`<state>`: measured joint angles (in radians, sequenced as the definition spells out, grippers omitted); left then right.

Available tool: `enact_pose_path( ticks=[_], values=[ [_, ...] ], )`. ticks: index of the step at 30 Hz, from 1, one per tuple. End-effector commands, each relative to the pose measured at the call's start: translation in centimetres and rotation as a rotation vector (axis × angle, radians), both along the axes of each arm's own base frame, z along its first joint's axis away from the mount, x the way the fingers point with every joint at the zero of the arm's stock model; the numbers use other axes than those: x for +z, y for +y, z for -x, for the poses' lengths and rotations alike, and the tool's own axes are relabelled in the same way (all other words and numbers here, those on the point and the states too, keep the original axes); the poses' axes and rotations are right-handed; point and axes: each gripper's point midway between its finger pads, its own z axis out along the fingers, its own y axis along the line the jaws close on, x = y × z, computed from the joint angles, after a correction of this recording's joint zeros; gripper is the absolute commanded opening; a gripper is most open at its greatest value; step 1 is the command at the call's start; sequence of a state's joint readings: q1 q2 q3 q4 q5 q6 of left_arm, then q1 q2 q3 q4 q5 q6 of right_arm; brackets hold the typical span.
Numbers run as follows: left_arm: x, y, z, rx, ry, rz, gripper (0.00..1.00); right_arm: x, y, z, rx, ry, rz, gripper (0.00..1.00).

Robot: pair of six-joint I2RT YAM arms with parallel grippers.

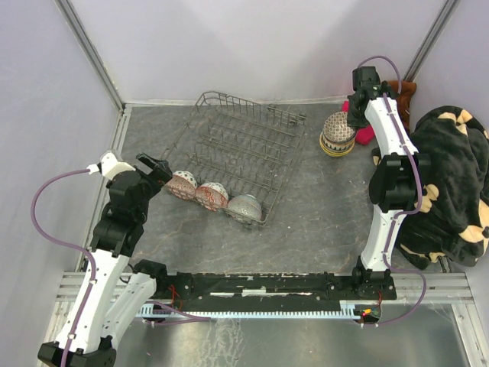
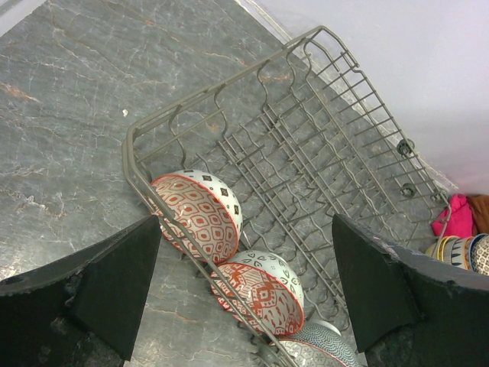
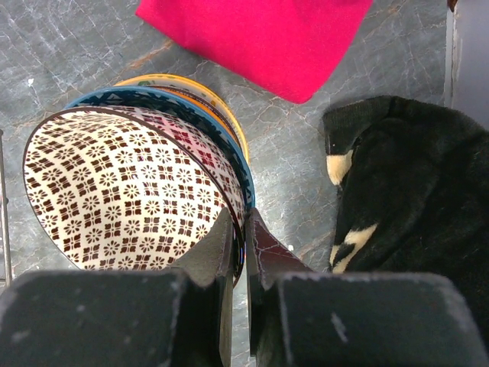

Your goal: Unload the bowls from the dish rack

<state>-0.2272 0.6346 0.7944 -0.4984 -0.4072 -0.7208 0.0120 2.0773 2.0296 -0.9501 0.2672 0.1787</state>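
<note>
Top external view gives you the layout. The dish rack [image 1: 237, 145] sits skewed at mid-table. Three bowls are lined along its near edge, around 6 o'clock of the rack: a red lattice bowl [image 1: 181, 184], a red-figured bowl [image 1: 212, 196] and a grey bowl [image 1: 244, 207]. They stand on edge, propped against the wire, with their mouths tipped toward your left arm. That probably makes the rims the easy place to grab.

Your left gripper [image 1: 159, 167] hangs at the rack's 8 o'clock corner with its fingers spread wide and nothing between them. It is just over the lattice bowl, which looks like the line-up for the next pick.

At 3 o'clock of the rack is the stack of bowls [image 1: 338, 138]. In the right wrist view your right gripper [image 3: 243, 229] is pinched on the rim of the top bowl [image 3: 122, 191], cream with brown crosses. One finger is inside the rim and one outside. That bowl leans in the blue bowl [image 3: 229, 157] below it, so I judge it not fully nested yet.

A pink cloth [image 3: 260, 38] lies just beyond the stack at 12 o'clock in that view. A black and cream plush [image 3: 405, 199] crowds it at 3 o'clock, so there is little room to swing.

The table [image 1: 321, 222] is grey and marbled. Pale walls [image 1: 252, 46] close it in on three sides.
</note>
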Motion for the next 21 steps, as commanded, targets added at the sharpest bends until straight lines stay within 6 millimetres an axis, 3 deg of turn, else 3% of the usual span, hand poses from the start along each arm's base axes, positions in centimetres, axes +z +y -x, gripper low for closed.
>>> enact_pose_path(
  ticks=[1, 6, 14, 21],
  values=[
    [2.3, -0.3, -0.5, -0.015, -0.072, 0.012, 0.99, 1.7, -0.4, -0.9, -0.028, -0.075, 0.007, 0.03],
    [2.3, -0.4, -0.5, -0.016, -0.072, 0.012, 0.99, 1.8, -0.4, -0.9, -0.034, -0.078, 0.004, 0.23],
    [2.5, -0.3, -0.4, -0.011, -0.076, 0.011, 0.99, 3.0, -0.5, -0.6, -0.044, -0.103, 0.008, 0.39],
    [2.4, -0.3, -0.3, -0.013, -0.074, 0.013, 0.99, 9.3, -0.3, 1.4, -0.045, -0.257, 0.005, 0.48]
  ],
)
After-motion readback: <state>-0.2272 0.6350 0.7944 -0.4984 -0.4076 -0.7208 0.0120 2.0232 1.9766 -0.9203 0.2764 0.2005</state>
